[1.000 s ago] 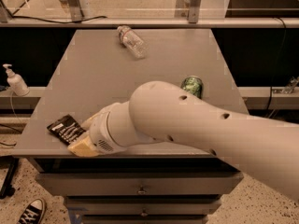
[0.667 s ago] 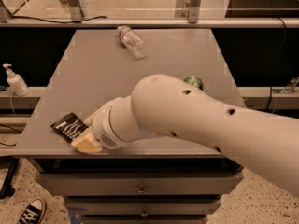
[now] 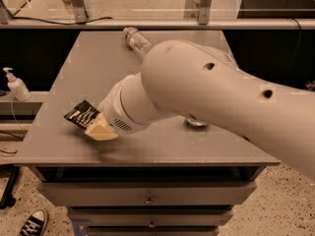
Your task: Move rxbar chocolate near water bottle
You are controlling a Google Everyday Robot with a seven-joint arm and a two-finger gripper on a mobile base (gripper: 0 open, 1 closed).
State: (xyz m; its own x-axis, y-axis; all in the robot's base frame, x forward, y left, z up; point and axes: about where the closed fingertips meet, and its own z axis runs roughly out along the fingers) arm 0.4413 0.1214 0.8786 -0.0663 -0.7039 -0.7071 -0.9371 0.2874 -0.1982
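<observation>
I'm at the carry step: pincer [image 3: 101, 131] low over tabletop [image 3: 59, 146], rxbar chocolate [image 3: 81, 114] held in its tip. It's pinching. Next: keep carrying bar fwd to water bottle [image 3: 137, 39], well beyond pincer.

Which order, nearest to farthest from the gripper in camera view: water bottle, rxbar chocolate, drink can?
Gripper at the table's front left.
1. rxbar chocolate, held in it.
2. drink can, right, mostly behind the arm.
3. water bottle, far edge.
</observation>
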